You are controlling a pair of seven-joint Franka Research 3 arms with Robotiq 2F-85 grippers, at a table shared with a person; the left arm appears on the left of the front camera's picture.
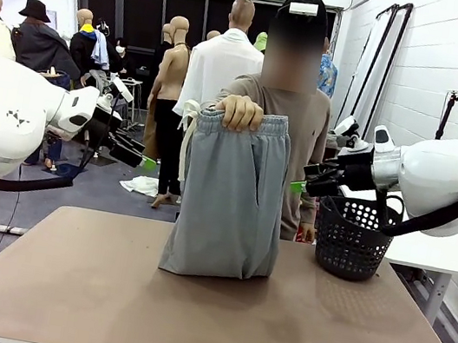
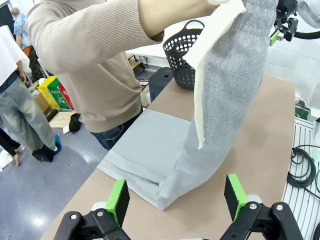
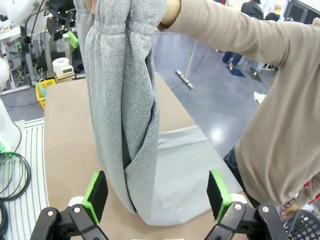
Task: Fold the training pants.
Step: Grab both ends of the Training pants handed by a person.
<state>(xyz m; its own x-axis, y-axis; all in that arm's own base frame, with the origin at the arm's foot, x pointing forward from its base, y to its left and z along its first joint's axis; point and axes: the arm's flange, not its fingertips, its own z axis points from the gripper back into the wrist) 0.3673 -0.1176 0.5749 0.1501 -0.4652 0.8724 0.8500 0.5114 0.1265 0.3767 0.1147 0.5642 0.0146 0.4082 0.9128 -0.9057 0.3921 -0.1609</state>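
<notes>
The light grey training pants (image 1: 229, 198) hang from a person's hand (image 1: 241, 112), which grips the gathered waistband above the far middle of the table; their lower part rests on the tabletop. A pale drawstring (image 2: 210, 60) dangles beside them. My left gripper (image 1: 147, 160) is raised at the left, open and apart from the pants (image 2: 220, 100), with its green pads (image 2: 118, 199) spread wide. My right gripper (image 1: 299, 183) is raised at the right, also open, its pads (image 3: 96, 193) wide apart, and the pants (image 3: 125, 100) hang in front of it.
A black perforated basket (image 1: 352, 236) stands at the table's far right corner. The brown table (image 1: 187, 314) has bare room in front of the pants. The person in a beige sweater (image 1: 307, 123) stands at the far edge.
</notes>
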